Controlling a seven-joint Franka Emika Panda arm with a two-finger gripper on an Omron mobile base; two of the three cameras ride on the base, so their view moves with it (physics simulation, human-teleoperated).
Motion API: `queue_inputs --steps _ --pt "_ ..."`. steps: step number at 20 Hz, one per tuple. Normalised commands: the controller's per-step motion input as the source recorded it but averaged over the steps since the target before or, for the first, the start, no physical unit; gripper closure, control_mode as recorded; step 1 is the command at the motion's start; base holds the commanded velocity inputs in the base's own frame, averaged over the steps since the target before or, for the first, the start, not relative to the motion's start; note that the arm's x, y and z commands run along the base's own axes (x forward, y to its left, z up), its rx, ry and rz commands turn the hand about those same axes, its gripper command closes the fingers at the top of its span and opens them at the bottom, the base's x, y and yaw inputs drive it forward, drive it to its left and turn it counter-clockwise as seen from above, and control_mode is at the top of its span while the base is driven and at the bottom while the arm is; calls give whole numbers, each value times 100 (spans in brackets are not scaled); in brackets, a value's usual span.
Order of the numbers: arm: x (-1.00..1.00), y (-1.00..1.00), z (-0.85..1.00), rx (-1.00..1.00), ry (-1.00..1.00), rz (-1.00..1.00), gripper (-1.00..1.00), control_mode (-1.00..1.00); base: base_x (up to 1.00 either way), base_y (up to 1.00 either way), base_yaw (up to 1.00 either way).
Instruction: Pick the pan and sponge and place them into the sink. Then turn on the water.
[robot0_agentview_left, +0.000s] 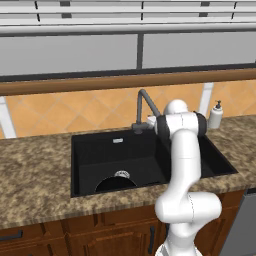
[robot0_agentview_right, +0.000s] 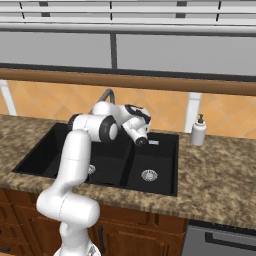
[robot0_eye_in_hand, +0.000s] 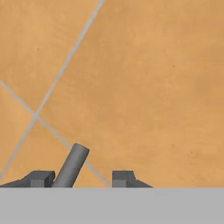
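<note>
The black double-basin sink (robot0_agentview_left: 95, 150) (robot0_agentview_right: 167, 150) is set into the speckled counter. The black pan (robot0_agentview_left: 113, 186) lies in the large basin, with its curved rim showing in front of the drain. The sponge is hidden. No water runs from the grey faucet (robot0_agentview_left: 145, 103) (robot0_agentview_right: 108, 94). My gripper (robot0_agentview_right: 142, 141) (robot0_eye_in_hand: 82, 179) hovers behind the sink at the faucet's base, facing the orange tiled wall. It is open, and a grey faucet lever (robot0_eye_in_hand: 72, 165) stands between the fingers, close to the left fingertip (robot0_eye_in_hand: 41, 178).
A white soap dispenser (robot0_agentview_left: 215, 115) (robot0_agentview_right: 198, 131) stands on the counter right of the sink. The small basin (robot0_agentview_right: 149, 175) shows its silver drain. A wooden ledge and a window run along the wall above, with wooden cabinets below.
</note>
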Motion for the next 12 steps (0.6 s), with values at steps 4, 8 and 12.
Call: queue_inputs --steps 4,8,12 --pt "0 -100 -85 0 0 -8 100 -100 0 0 0" --pt "0 -100 -82 0 0 -7 100 -100 0 0 0" --pt "0 -83 -37 0 0 -6 100 -100 0 0 0"
